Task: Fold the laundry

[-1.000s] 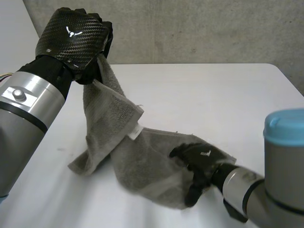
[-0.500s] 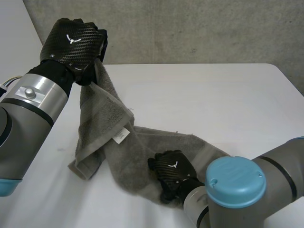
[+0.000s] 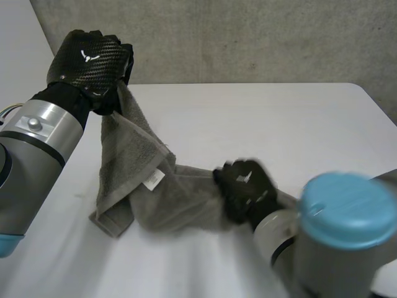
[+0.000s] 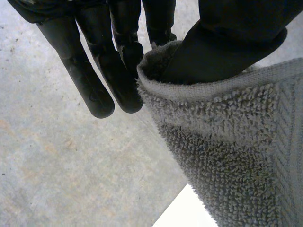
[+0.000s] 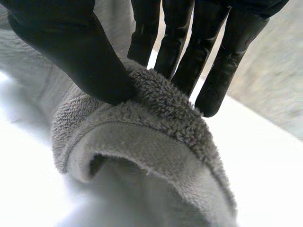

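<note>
The grey towel [image 3: 133,167] hangs from a raised corner down to the white bench [image 3: 267,118], where its lower part lies bunched. The left hand [image 3: 90,59] pinches the top corner between thumb and fingers [image 4: 120,71]. The right hand [image 3: 245,186] pinches a fold at the towel's other end, low over the bench.

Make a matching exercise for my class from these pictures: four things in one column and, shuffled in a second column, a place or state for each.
Things
1. left hand
2. right hand
3. label
4. table

Places or states
A. small and white, at an edge of the grey towel
B. low by the table, pinching one end of the towel
C. white, bearing the towel's lower part
D. raised, pinching the towel's upper end

Pairs: 1-D, 2-B, 3-A, 4-C
</note>
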